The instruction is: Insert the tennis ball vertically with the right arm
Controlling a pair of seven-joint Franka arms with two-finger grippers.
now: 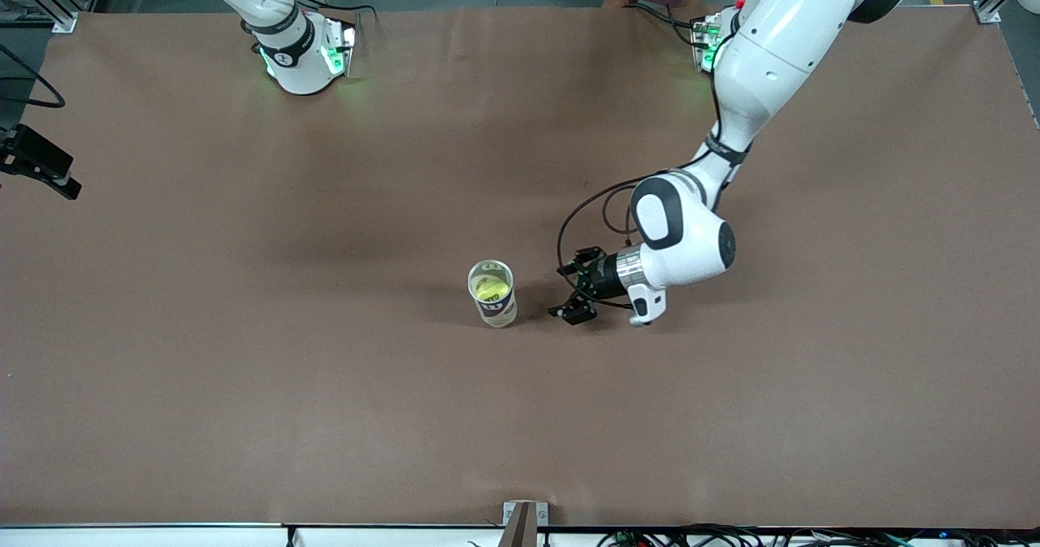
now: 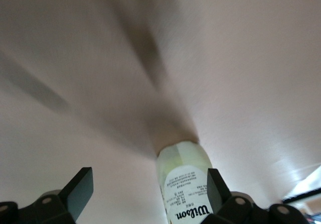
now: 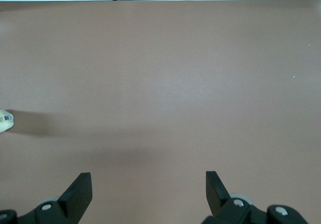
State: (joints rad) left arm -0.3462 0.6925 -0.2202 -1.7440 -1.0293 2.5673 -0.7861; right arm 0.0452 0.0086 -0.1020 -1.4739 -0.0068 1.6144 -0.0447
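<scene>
A clear tennis-ball can stands upright near the middle of the table, with a yellow tennis ball inside it. My left gripper is low beside the can, toward the left arm's end, open and holding nothing. In the left wrist view the can with its white label shows close to one finger of the open left gripper. My right gripper is open and empty above bare table. It shows at the left edge of the front view. The can is small at the edge of its view.
The brown table top is bare around the can. Both arm bases stand along the edge farthest from the front camera. My right gripper juts in at the right arm's end of the table.
</scene>
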